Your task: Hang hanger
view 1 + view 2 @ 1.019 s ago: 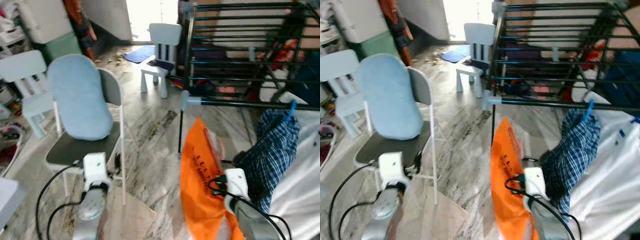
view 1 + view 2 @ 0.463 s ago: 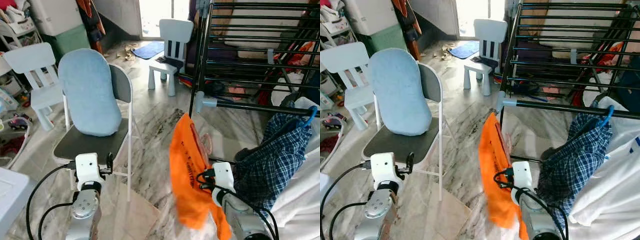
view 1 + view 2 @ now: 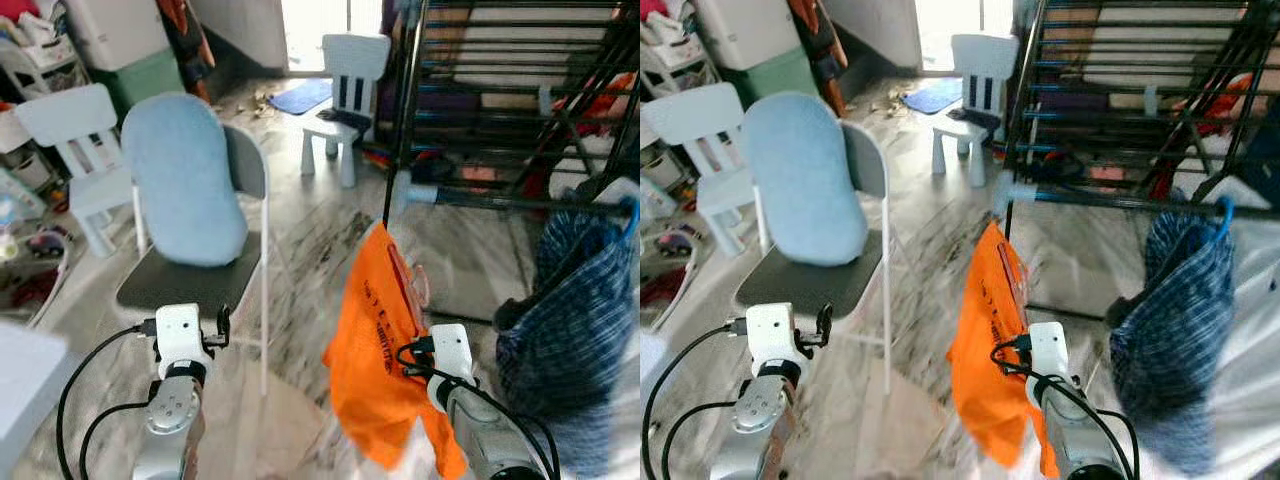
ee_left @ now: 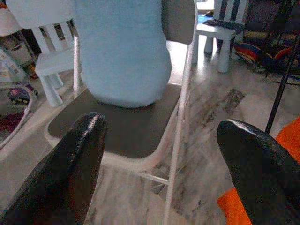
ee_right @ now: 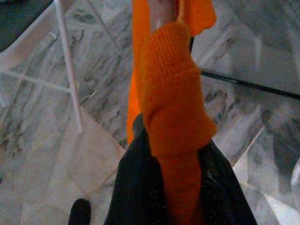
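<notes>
The right gripper (image 5: 164, 154) is closed on an orange garment (image 3: 375, 350), which hangs in front of the robot over the marble floor (image 3: 310, 250), near the black drying rack (image 3: 500, 100). A hanger inside the garment is hard to see. A blue checked shirt (image 3: 560, 330) hangs on the rack's rail. The left gripper (image 4: 164, 159) is wide open and holds nothing, before a chair (image 3: 190, 270) with a blue cushion (image 3: 185, 180).

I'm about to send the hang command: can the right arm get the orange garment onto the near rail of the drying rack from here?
Probably yes. The right pincer is shut on the orange garment, and the near rail lies ahead with bare floor between. The checked shirt hangs farther right, leaving that rail's left stretch free.
</notes>
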Controlling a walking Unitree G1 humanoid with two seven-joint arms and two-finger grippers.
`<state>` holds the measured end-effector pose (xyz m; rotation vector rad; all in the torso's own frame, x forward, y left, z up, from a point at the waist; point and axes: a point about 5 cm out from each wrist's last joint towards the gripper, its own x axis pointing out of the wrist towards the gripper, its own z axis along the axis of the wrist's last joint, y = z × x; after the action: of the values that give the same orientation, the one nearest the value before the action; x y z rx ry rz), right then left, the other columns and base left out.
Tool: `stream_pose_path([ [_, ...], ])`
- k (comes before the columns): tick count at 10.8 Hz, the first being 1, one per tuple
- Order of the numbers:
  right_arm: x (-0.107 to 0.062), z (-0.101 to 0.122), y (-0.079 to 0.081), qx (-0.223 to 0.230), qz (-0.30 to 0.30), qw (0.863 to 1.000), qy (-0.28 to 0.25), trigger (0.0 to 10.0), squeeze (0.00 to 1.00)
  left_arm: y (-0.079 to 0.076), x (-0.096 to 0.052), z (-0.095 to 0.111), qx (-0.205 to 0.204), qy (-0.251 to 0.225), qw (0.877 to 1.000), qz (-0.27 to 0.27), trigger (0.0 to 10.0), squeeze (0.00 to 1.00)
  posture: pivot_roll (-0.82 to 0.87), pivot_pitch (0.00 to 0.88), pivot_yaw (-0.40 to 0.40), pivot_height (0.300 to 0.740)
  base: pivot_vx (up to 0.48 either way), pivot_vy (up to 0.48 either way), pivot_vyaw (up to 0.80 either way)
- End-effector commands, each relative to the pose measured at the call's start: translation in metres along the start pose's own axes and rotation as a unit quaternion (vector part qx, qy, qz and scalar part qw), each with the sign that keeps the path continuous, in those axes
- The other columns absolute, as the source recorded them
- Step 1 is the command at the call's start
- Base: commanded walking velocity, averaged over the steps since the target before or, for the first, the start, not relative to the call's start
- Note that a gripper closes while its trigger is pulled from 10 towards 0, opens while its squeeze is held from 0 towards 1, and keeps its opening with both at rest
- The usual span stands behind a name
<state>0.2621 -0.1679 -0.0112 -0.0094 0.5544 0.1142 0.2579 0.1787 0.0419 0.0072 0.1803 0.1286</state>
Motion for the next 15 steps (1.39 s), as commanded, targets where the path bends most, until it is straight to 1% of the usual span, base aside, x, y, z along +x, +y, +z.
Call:
stream_pose_path([
  [1, 0.001, 0.004, 0.002, 0.0, 0.004, 1.0, -0.01, 10.0, 0.0, 0.002, 0.001, 0.002, 0.0, 0.001, 1.0, 0.004, 10.0, 0.0, -0.01, 0.0, 0.086, 0.74, -0.277, 0.0, 0.0],
  [5, 0.001, 0.004, -0.001, -0.003, 0.003, 1.0, -0.009, 10.0, 0.0, -0.001, 0.0, 0.0, 0.0, 0.002, 1.0, 0.001, 10.0, 0.0, -0.01, 0.0, 0.085, 0.74, -0.262, 0.0, 0.0],
  [7, 0.0, 0.002, 0.0, -0.002, 0.001, 1.0, -0.011, 10.0, 0.0, -0.002, -0.001, 0.001, 0.0, -0.003, 1.0, -0.01, 10.0, 0.0, -0.02, 0.0, 0.085, 0.74, 0.0, 0.0, 0.0],
  [8, 0.0, 0.005, -0.003, -0.002, -0.01, 1.0, -0.021, 10.0, 0.0, -0.003, -0.001, 0.002, 0.0, -0.01, 1.0, -0.018, 10.0, 0.0, -0.02, 0.0, 0.085, 0.74, 0.0, 0.0, 0.0],
  [9, -0.003, 0.013, -0.011, -0.001, -0.039, 0.998, -0.048, 10.0, 0.0, -0.002, -0.003, 0.004, -0.004, -0.016, 1.0, -0.024, 10.0, 0.0, -0.02, 0.0, 0.083, 0.74, 0.0, 0.0, 0.0],
  [10, -0.006, 0.022, -0.015, 0.002, -0.052, 0.996, -0.075, 10.0, 0.0, -0.001, -0.005, 0.009, -0.018, -0.03, 0.999, -0.037, 10.0, 0.0, -0.03, 0.0, 0.08, 0.74, 0.0, 0.0, 0.0],
  [11, -0.007, 0.025, -0.013, 0.0, -0.049, 0.996, -0.078, 10.0, 0.0, -0.002, -0.005, 0.012, -0.023, -0.038, 0.998, -0.043, 10.0, 0.0, -0.03, 0.0, 0.081, 0.74, 0.0, 0.0, 0.0],
  [12, -0.006, 0.03, -0.013, 0.01, -0.055, 0.995, -0.087, 10.0, 0.0, -0.006, -0.003, 0.014, -0.028, -0.042, 0.997, -0.058, 10.0, 0.0, -0.03, 0.0, 0.085, 0.74, 0.0, 0.0, 0.0],
  [13, -0.006, 0.032, -0.013, 0.015, -0.057, 0.994, -0.089, 10.0, 0.0, -0.006, -0.003, 0.016, -0.029, -0.045, 0.997, -0.062, 10.0, 0.0, -0.03, 0.0, 0.087, 0.74, 0.0, 0.0, 0.0],
  [15, -0.007, 0.038, -0.011, 0.02, -0.06, 0.993, -0.096, 10.0, 0.0, -0.004, -0.001, 0.022, -0.034, -0.055, 0.995, -0.071, 10.0, 0.0, -0.03, 0.0, 0.087, 0.74, 0.362, 0.0, 0.0],
])
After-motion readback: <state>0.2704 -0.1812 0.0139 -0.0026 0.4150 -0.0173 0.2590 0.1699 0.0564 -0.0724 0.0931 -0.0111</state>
